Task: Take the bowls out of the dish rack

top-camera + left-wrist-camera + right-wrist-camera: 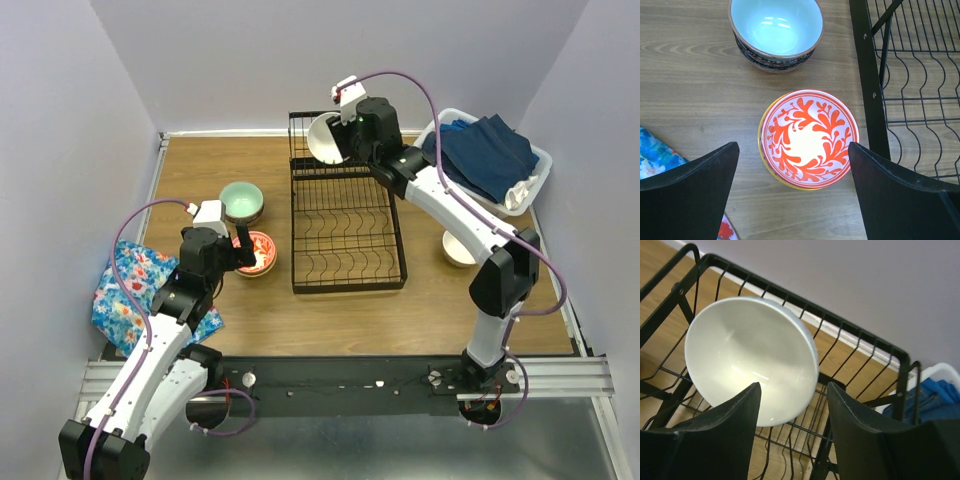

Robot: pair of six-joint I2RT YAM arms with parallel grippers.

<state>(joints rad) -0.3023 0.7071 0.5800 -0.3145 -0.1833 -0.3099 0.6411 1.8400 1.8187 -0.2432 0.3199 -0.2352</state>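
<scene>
Unloading is judged nearly done: from above, the black wire dish rack (348, 288) is seen with a bare lower tray and one plain white ceramic bowl (325, 138) tilted in its raised basket. At the left wrist, the left fingers (690, 190) are spread wide, holding nothing, above a red-patterned round bowl (809, 137) set on the wooden table (690, 75). At the right wrist, the right fingers (715, 435) are parted halfway astride the white bowl's lower rim. No pinch is seen, so closing and lifting clear is judged next.

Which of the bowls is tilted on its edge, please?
The plain white bowl in the dish rack; the others sit upright on the table.
</scene>
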